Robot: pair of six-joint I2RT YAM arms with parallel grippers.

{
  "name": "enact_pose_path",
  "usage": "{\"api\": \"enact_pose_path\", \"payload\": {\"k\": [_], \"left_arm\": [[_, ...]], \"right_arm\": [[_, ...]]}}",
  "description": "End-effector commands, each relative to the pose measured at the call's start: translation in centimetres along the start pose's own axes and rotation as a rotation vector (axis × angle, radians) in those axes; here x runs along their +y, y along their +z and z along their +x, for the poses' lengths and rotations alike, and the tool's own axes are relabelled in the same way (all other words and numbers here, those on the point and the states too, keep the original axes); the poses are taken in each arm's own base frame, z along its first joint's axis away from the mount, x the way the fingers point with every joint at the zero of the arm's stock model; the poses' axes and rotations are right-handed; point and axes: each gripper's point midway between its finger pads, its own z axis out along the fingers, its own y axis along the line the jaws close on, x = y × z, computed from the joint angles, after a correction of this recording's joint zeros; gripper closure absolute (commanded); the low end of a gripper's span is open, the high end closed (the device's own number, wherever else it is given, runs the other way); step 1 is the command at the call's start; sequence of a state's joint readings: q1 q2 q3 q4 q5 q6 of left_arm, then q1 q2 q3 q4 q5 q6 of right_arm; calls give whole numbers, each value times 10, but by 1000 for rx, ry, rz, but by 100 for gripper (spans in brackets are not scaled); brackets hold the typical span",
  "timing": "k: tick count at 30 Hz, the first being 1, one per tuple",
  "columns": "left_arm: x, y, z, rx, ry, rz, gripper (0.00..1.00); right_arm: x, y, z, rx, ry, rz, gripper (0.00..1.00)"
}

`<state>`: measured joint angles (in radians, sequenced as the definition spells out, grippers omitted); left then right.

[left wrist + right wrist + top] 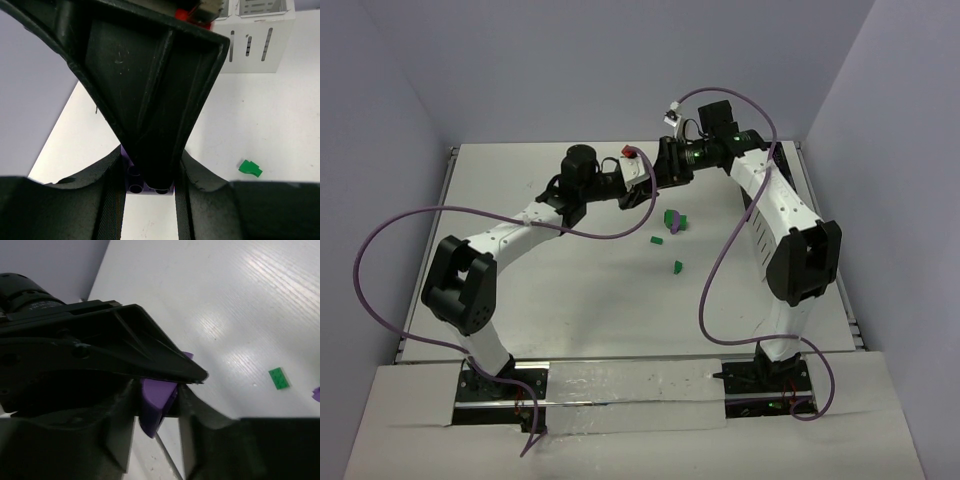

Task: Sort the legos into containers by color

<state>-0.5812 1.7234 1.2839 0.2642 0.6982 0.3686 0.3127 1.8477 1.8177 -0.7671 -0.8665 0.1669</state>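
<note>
Purple plastic, likely light, stiff and slick: left pincer point(150, 172) clenches a studded lego point(142, 184), right pincer point(159, 390) a purple piece point(154, 402); pinch flat sides.

White table point(590, 300), lilac walls point(570, 60).
Metal rails point(440, 200) along L & R table edges; crinkled silver strip point(620, 385) across near edge; walls plain, on 3 sides.

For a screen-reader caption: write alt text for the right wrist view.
The right gripper is shut on a purple lego, filling the close-up view. Beyond it, a small green lego lies on the white table.
</note>
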Motion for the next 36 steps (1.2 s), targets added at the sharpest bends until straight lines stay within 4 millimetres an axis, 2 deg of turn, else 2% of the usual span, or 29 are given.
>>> {"api": "enact_pose_path", "payload": {"k": [1,3,4,5,6,8,9,11,14,16,19,22,23,25,26,27,29,32,36], "left_arm": [[13,2,-39,-88,52,-31,97],[13,2,-39,-88,50,-28,90],[13,2,-39,-87,48,-32,76],[14,2,-38,-85,41,-36,52],[15,2,-36,-79,35,-42,42],[16,1,-35,-69,31,-53,6],[18,-1,-33,-62,24,-60,1],[20,-7,-34,-65,-1,-71,1],[30,-21,-33,-59,-38,-100,1],[34,-27,-32,-51,-57,-115,1],[53,-37,-32,0,-120,-209,1],[60,-34,-12,108,-202,-227,1],[57,-36,-2,149,-231,-230,1],[64,-32,1,186,-296,-242,1],[66,-31,7,214,-347,-242,1],[70,-31,5,215,-369,-254,1],[72,-31,11,226,-408,-271,1],[85,-30,16,260,-443,-332,1],[103,-39,16,247,-456,-450,1]], "right_arm": [[9,-6,-8,-45,-53,27,71],[10,-7,-12,-53,-60,22,85],[13,-8,-13,-56,-69,14,97],[13,-10,-16,-63,-76,14,100],[13,-13,-18,-69,-81,12,100],[15,-21,-19,-79,-88,-2,100],[10,-29,-20,-89,-88,9,100],[4,-45,-18,-96,-88,32,100],[-16,-85,-11,-120,-124,111,100],[-19,-99,-2,-112,-131,141,100],[-27,-142,19,-117,-158,227,100],[-39,-177,48,-87,-152,344,100],[-40,-184,52,-101,-143,361,100],[-50,-202,65,-105,-110,426,100],[-60,-218,77,-113,-76,491,100],[-62,-225,88,-97,-51,517,100],[-70,-241,95,-88,-59,575,100],[-91,-268,121,-40,0,694,100],[-114,-288,140,0,50,777,100]]}}
